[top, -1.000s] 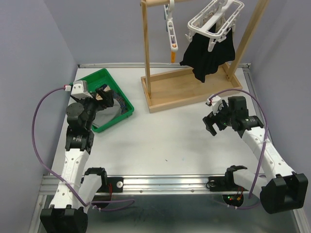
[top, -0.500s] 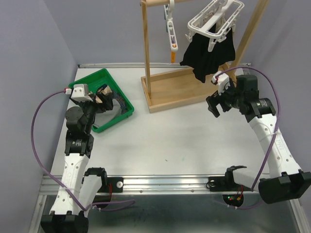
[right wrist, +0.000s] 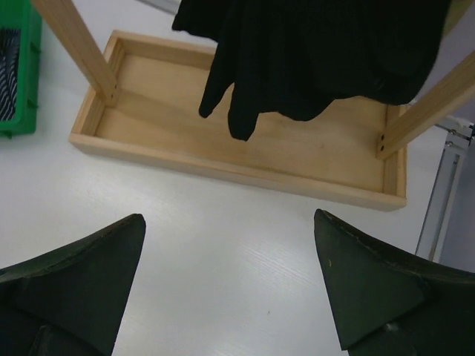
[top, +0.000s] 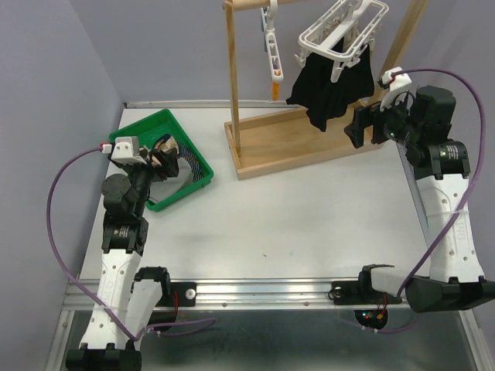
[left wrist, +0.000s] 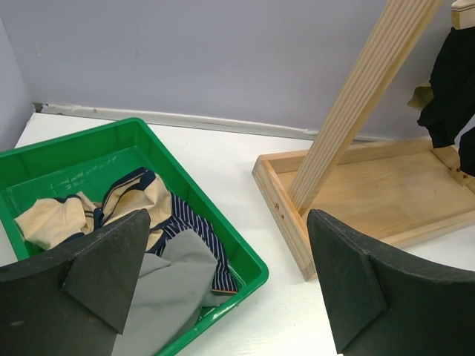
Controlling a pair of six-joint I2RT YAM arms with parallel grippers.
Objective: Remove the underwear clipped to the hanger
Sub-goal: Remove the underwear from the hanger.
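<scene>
Black underwear [top: 332, 86] hangs clipped to a white peg hanger [top: 340, 35] on the wooden rack; it also shows in the right wrist view [right wrist: 319, 55]. My right gripper [top: 362, 130] is open and empty, raised just right of and below the black cloth. My left gripper [top: 166, 158] is open and empty above the green bin [top: 197, 158]. In the left wrist view the bin [left wrist: 245, 271] holds navy striped underwear [left wrist: 189, 222], a grey piece [left wrist: 167, 285] and a tan piece [left wrist: 56, 219].
The wooden rack's base tray [top: 305, 143] stands at the back middle, with upright posts [top: 232, 77] and a slanted right post [top: 394, 58]. A second white clip strip [top: 271, 42] hangs from the top bar. Walls close in on the left, back and right.
My right arm has risen and swung back toward the rack, bringing the open gripper up beside the black underwear. My left gripper has shifted slightly over the bin.
</scene>
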